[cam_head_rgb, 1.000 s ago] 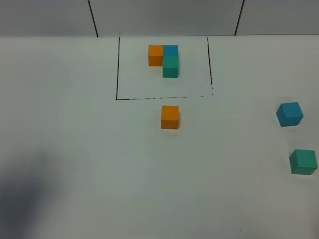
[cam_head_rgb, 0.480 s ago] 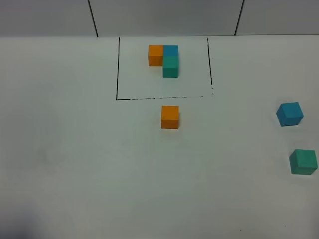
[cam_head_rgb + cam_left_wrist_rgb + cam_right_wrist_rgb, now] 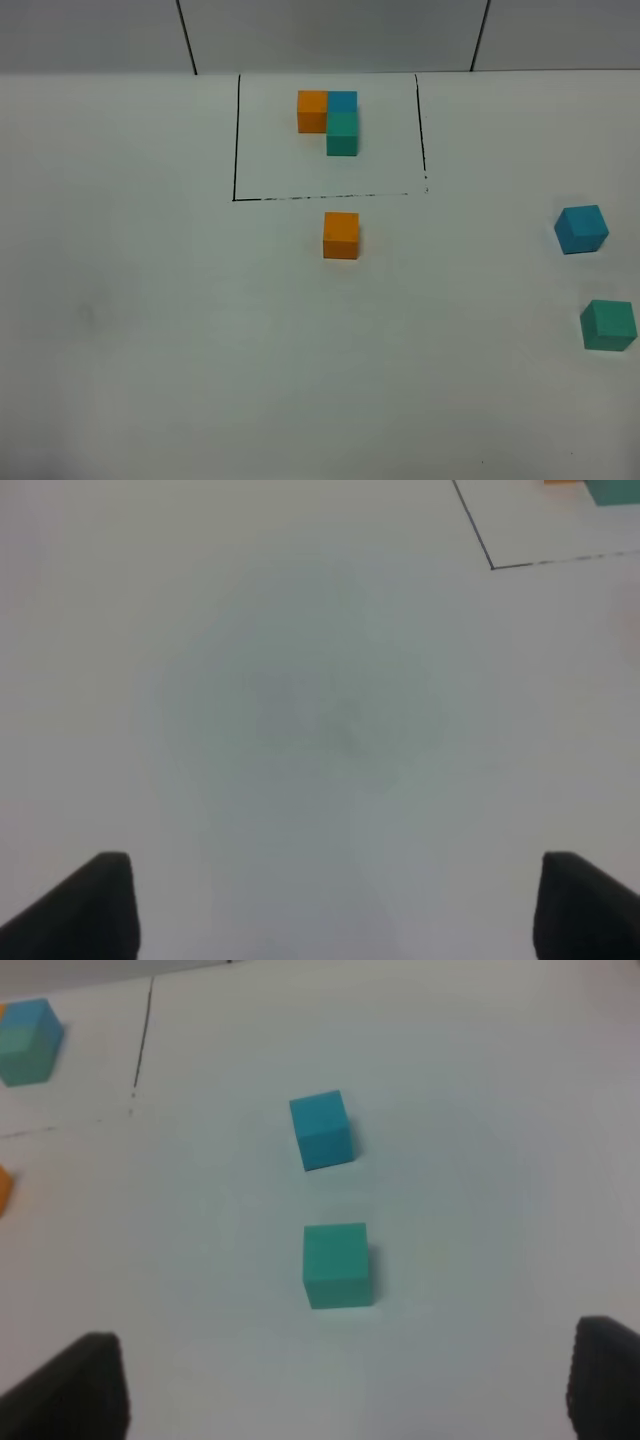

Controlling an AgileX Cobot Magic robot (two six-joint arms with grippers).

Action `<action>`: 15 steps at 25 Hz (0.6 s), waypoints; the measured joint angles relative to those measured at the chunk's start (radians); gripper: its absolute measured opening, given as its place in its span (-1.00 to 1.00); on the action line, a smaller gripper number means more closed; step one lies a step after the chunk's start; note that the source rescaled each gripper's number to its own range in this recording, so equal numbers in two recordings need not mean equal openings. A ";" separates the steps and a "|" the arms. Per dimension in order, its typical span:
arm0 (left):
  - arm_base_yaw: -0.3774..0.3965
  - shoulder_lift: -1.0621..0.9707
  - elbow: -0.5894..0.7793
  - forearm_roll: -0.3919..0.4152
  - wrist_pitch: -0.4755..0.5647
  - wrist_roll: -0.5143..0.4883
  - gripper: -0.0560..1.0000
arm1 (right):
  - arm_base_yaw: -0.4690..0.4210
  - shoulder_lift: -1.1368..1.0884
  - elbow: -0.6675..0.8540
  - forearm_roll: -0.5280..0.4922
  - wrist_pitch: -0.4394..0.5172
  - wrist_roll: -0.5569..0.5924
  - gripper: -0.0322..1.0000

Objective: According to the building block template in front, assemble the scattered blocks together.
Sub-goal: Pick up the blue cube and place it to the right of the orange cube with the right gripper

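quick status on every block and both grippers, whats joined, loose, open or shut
template: three cubes joined in an L, inside the black frame
orange cube: loose, alone, just outside the frame
blue cube: loose, touching nothing
teal-green cube: loose, apart from the blue cube
left gripper: open, empty
right gripper: open, empty

Picture edges cut off the left fingers [image 3: 100, 905] and right fingers [image 3: 80, 1388].

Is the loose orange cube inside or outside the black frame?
Outside. The orange cube sits just past the black frame, apart from its line.
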 joint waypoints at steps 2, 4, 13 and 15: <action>0.000 0.000 0.000 0.000 0.000 0.000 0.42 | 0.000 0.000 0.000 0.000 0.000 0.000 0.56; 0.000 0.000 0.000 0.000 0.000 -0.001 0.42 | 0.000 0.000 0.000 0.000 0.000 0.000 0.56; 0.000 0.000 0.000 0.000 0.000 -0.013 0.41 | 0.000 0.000 0.000 0.000 0.000 0.000 0.56; 0.000 0.000 0.000 0.000 0.000 -0.013 0.41 | 0.000 0.000 0.000 0.000 0.000 0.000 0.56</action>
